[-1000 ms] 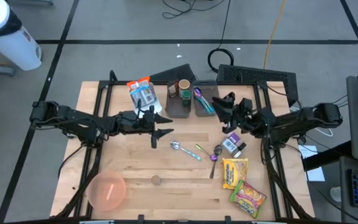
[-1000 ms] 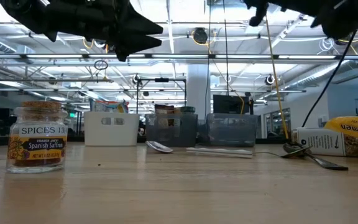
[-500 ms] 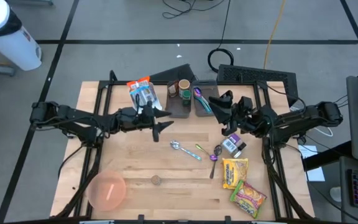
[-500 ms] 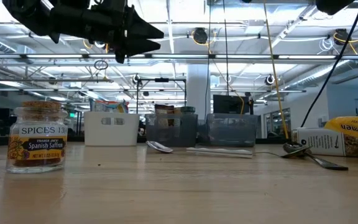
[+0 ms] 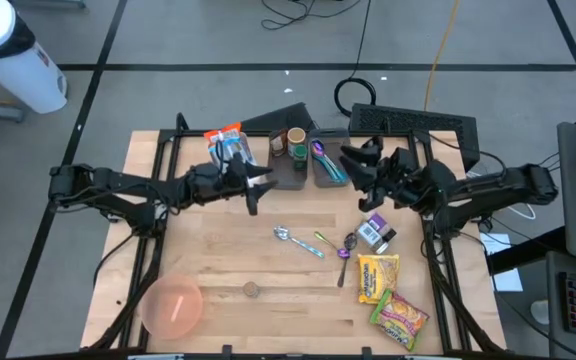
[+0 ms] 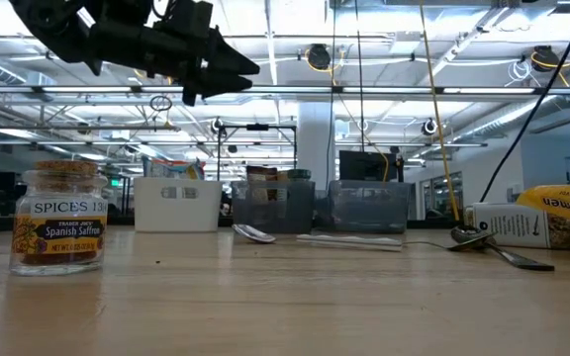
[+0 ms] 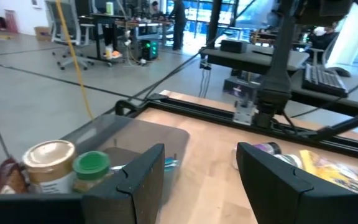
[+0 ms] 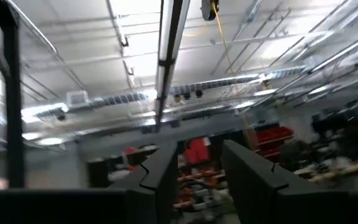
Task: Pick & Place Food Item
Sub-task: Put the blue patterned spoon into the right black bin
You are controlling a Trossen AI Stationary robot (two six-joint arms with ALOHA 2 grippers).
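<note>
The left hand, fingers apart and empty, has drawn back toward the grey plastic bin; the right hand, open and empty, has tilted upward. Yellow noodle packets lie untouched, well away from that bin.

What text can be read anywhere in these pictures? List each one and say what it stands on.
"SPICES 13": top line of the label on the spice jar.
"TRADER JOE'S Spanish Saffron": same label, lower lines; the brand line is barely legible.
"Ramen": on the yellow noodle packet, cut off by the picture's edge.
Print on the white box and the other packets is too small to read.
</note>
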